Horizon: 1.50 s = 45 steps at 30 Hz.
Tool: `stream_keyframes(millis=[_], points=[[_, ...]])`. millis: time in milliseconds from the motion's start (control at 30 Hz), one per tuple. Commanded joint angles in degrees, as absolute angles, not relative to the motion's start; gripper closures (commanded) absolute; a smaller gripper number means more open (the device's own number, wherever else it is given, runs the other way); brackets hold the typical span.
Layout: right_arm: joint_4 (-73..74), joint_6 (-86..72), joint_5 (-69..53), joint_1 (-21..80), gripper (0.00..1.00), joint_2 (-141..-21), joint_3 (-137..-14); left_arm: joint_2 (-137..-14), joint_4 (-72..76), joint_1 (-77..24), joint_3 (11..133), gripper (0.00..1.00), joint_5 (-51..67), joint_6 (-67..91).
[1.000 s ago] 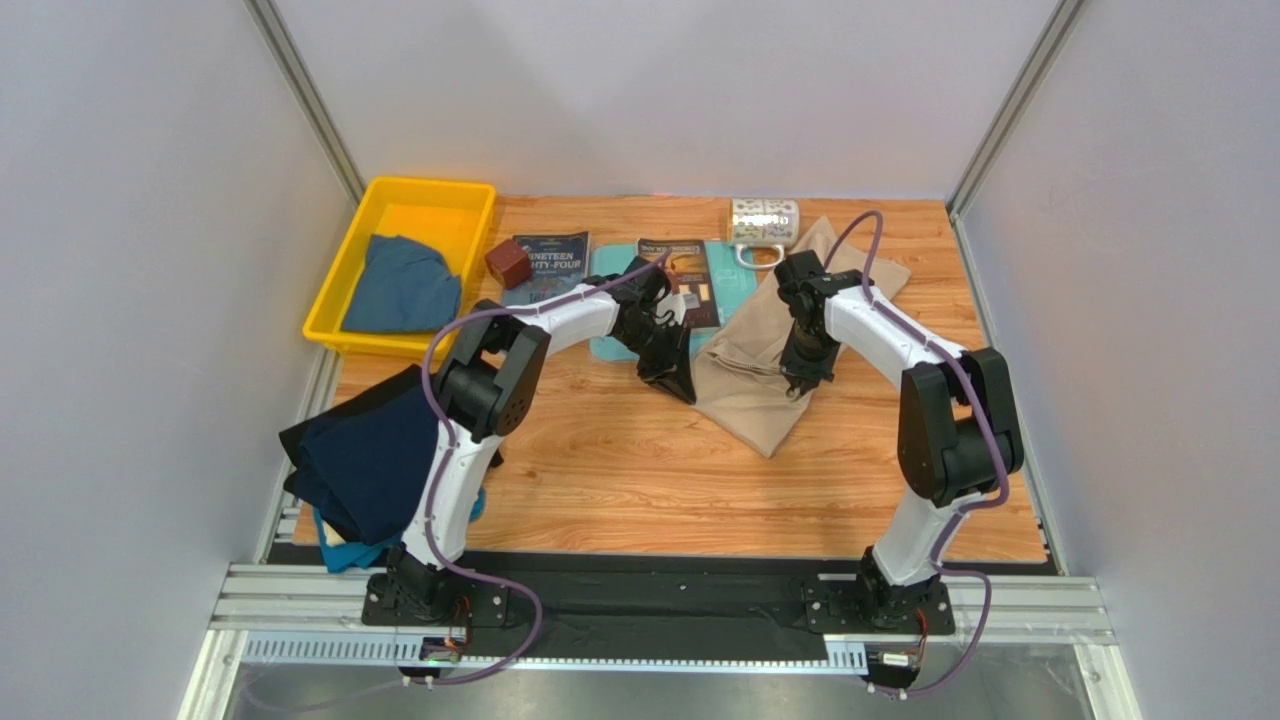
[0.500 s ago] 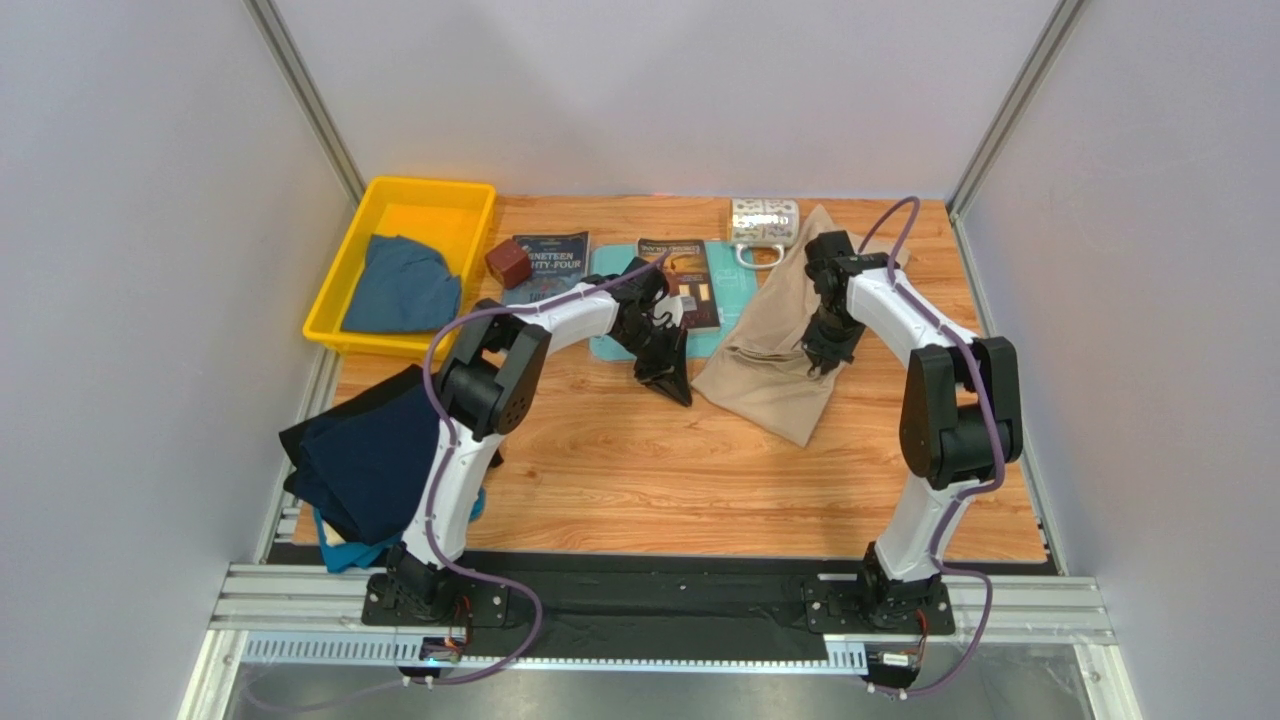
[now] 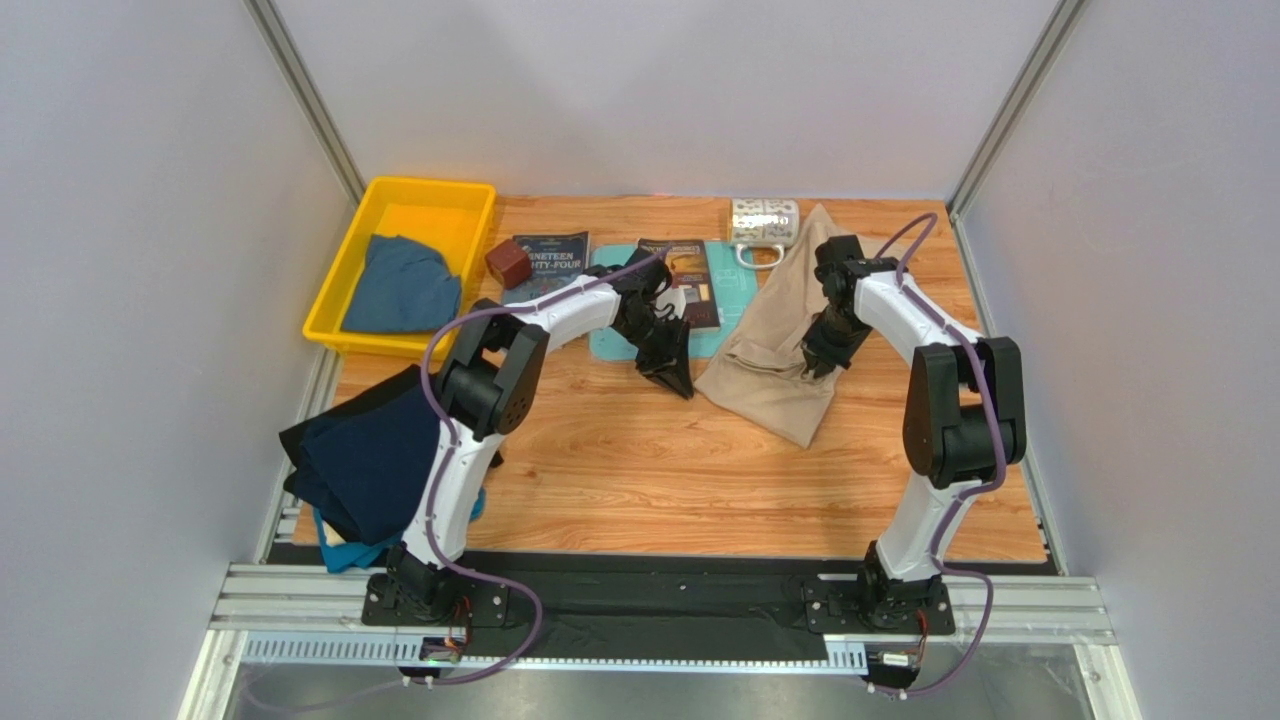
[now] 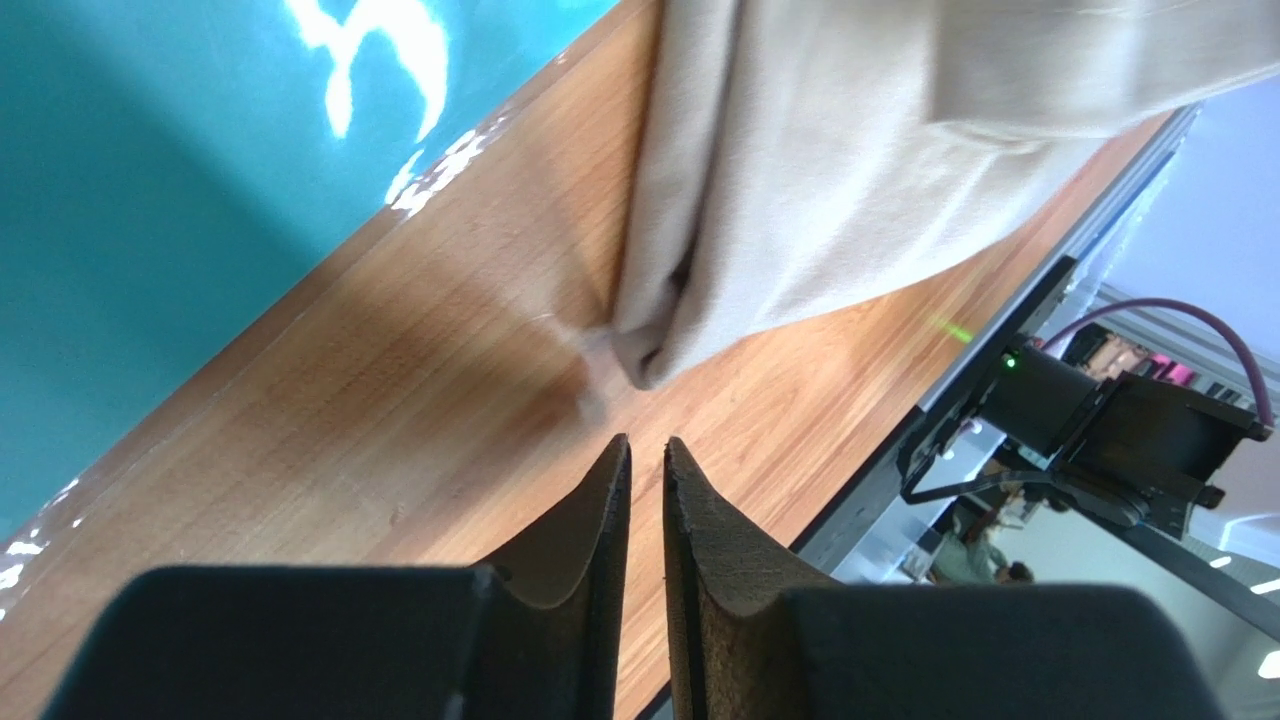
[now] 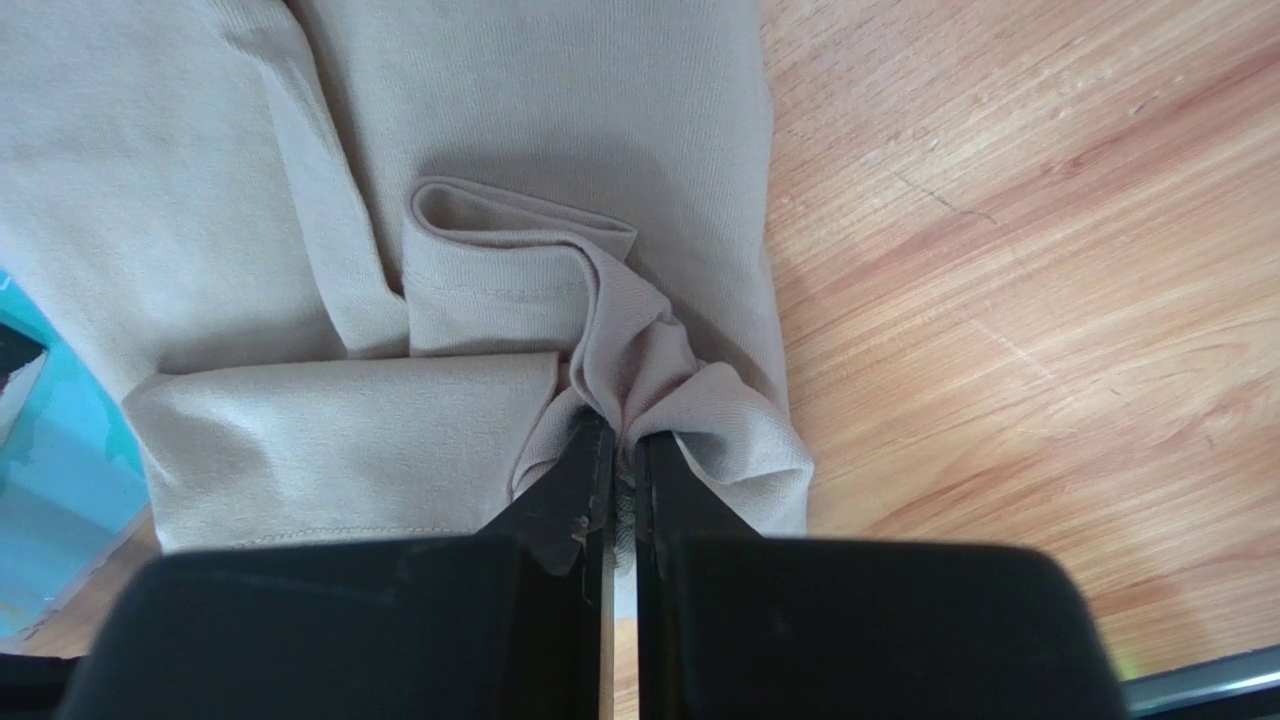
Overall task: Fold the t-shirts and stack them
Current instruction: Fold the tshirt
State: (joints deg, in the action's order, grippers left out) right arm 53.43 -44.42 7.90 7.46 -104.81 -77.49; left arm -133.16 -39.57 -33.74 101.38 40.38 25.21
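Wood-grain tabletop [image 3: 646, 465] runs between grey walls, and on it the right gripper [image 5: 613, 435] has its jaws pressed together on a bunched fold of the beige t-shirt [image 5: 451, 135], which lies right of centre on the table. Against a second ago, that arm has drawn the fold farther back and to the right, and the shirt's near corner has followed. The left gripper [image 4: 646, 450] shows only a slit between its jaws (nothing in it), over bare wood just short of the shirt's edge and beside the teal board [image 4: 181, 180]; whether it touches the wood I cannot tell. A navy t-shirt [image 3: 368, 458] hangs off the left edge, partly hidden by the arm, and a dusty blue t-shirt [image 3: 398, 285] sits in the yellow bin [image 3: 406, 188].
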Motion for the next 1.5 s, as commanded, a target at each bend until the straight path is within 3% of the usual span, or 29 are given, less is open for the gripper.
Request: stream_keyframes(millis=[0,733,1467], points=[[50.63,-46.50,5.10,7.30,1.00,-105.12,-76.91,-127.36,-41.31,-35.06,105.81,0.79,39.99,23.64],[47.81,-49.92,-2.02,7.29,1.00,-104.94,-72.07,-145.89,-41.92,-36.47,118.12,0.84,40.70,27.77],[51.42,-51.94,-0.17,3.52,1.00,-106.26,-79.45,-143.88,-50.10,-35.60,115.75,0.87,35.86,23.29]])
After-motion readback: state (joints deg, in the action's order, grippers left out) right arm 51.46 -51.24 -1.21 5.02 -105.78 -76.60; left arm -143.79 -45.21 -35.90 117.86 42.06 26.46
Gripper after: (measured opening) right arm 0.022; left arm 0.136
